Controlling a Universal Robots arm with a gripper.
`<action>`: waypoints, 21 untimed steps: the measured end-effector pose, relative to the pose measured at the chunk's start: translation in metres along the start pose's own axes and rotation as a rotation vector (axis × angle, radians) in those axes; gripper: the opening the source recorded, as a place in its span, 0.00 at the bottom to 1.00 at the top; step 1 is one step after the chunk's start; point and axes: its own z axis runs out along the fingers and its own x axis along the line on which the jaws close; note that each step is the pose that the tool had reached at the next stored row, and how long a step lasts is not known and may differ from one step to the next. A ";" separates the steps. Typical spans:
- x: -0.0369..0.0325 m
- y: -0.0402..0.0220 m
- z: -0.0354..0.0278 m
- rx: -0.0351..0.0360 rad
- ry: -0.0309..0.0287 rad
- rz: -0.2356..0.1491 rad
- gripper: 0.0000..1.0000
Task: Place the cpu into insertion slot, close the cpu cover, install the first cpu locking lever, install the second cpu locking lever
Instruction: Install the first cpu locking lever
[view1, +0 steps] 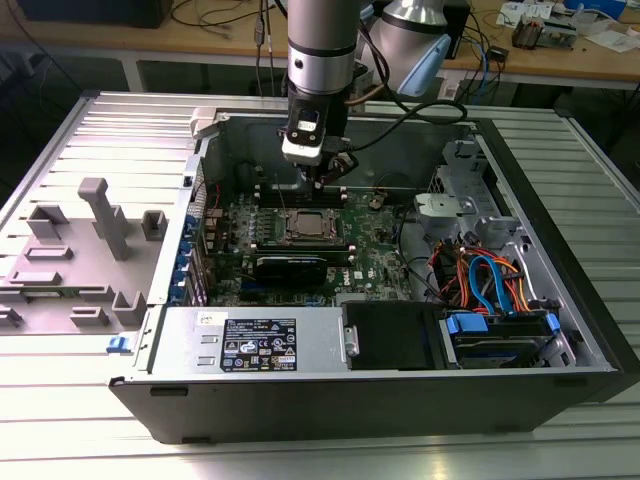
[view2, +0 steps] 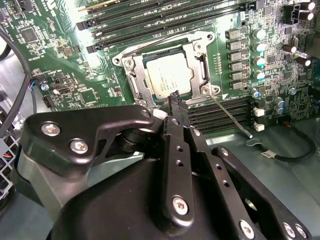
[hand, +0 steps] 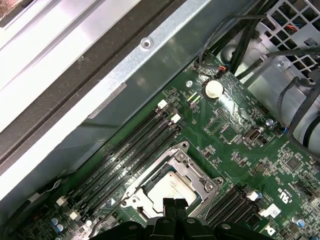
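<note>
The cpu (view2: 167, 75), a square chip with a silver-grey top, lies in the insertion slot (view2: 131, 75) on the green motherboard (view1: 375, 250). The silver cpu cover (view2: 199, 62) lies flat around it, and the chip shows through its window. One thin metal locking lever (view2: 231, 117) sticks out from a socket corner, away from the frame. A second lever (view2: 160, 41) runs along the opposite side. My gripper (view2: 174, 96) hangs close over the socket's edge with its black fingertips together and nothing between them. In the first wrist view, my gripper (hand: 173, 204) sits just beside the cpu (hand: 172, 187).
Long black memory slots (hand: 130, 155) flank the socket on both sides. The grey case wall (hand: 150, 75) rises close behind them. A black card (view1: 290, 265), power supply (view1: 260, 345) and drive bay with coloured cables (view1: 490, 290) fill the case. Grey fixtures (view1: 90, 240) stand outside, at the exterior view's left.
</note>
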 end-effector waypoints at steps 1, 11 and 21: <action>0.0000 0.0000 0.0000 0.0000 0.0000 0.000 0.11; 0.0000 0.0000 0.0000 -0.0017 0.0005 -0.110 0.11; 0.0000 0.0000 0.0000 -0.0053 0.0018 -0.359 0.11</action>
